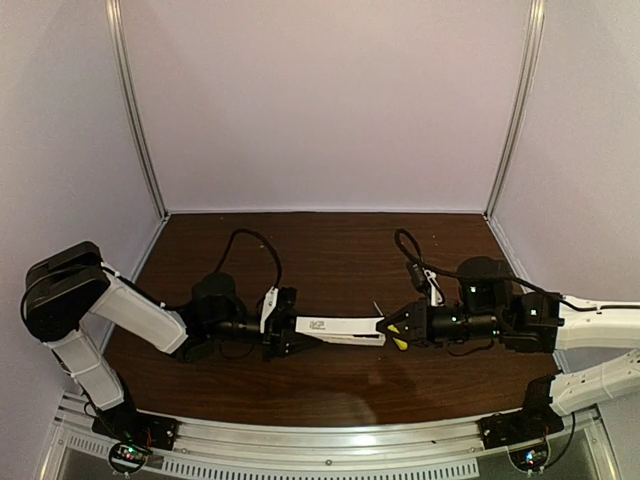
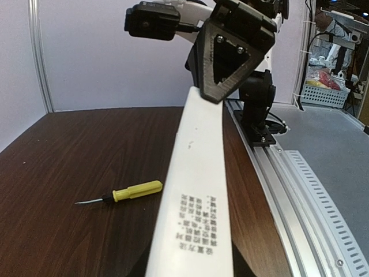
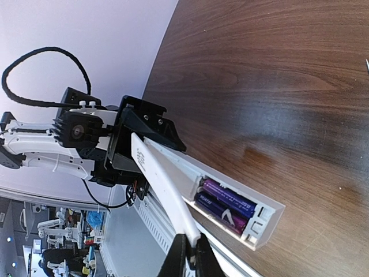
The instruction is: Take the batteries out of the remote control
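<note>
— Where are the batteries (image 3: pixel 228 203)?

— Both sit side by side in the open bay at one end of the remote control (image 3: pixel 266 218). They are purple and touching each other, and neither is lifted out.

— And the remote control itself?

— It is held up off the tabletop (image 1: pixel 330 250), roughly level, between the two arms. It hangs over the middle of the tabletop, somewhat nearer the near edge than the far one. The end with the batteries points toward the right arm.

— What holds it?

— The left fingers (image 3: pixel 151 124) clamp the end away from the batteries, one finger on each side of the white bar.

— And the right fingers (image 2: pixel 229 55)?

— They are pressed together on the tip of the cover strip (image 3: pixel 162 186). At that end the strip stands away from the bay, leaving a wedge-shaped gap with the batteries showing through it. From there it runs back toward the left fingers and meets the body. Whether it is attached there I cannot tell.

— Anything else down there?

— A yellow-handled screwdriver (image 2: pixel 135 190) lies flat on the tabletop, on the far-edge side of the remote control and apart from it. Its thin blade points away from the bar.
</note>
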You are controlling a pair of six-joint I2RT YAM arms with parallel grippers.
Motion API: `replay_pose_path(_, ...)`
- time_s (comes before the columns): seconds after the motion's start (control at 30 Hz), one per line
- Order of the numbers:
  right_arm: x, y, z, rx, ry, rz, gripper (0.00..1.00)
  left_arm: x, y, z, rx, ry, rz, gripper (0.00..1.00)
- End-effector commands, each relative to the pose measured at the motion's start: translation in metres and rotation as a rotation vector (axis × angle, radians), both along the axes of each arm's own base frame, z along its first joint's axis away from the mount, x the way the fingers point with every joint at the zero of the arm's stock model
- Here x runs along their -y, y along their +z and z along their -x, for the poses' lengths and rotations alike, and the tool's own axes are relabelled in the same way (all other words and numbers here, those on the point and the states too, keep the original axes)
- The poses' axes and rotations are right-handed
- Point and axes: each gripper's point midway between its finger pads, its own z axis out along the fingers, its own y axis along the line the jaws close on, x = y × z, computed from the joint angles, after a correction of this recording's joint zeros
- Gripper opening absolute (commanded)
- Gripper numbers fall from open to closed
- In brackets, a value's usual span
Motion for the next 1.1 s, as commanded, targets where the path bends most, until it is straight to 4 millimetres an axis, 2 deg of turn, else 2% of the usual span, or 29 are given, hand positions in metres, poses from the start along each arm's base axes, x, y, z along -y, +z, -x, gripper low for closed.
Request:
replay_pose_path(0.0,0.001,0.008,-0.006,0.021,-0.025,-0.008,0.04,0.004,0.015,-0.006,0.058,0.006,0.049,0.0)
replay_pose_path(0.2,0.002,0.012,-0.006,0.036,-0.03,-0.032,0.0,0.004,0.016,-0.006,0.059,0.002,0.052,0.0)
replay_pose_path(0.53,0.0,0.02,-0.004,0.058,-0.013,-0.068,0.0,0.002,0.017,-0.005,0.062,0.009,0.055,0.0)
replay_pose_path(0.87,0.007,0.051,-0.01,0.229,-0.029,-0.131,0.0,0.0,0.015,-0.009,0.072,0.042,0.046,0.0)
replay_pose_path(1.07,0.011,0.062,-0.013,0.316,-0.027,-0.11,0.0,-0.002,0.015,-0.013,0.075,0.063,0.041,0.0)
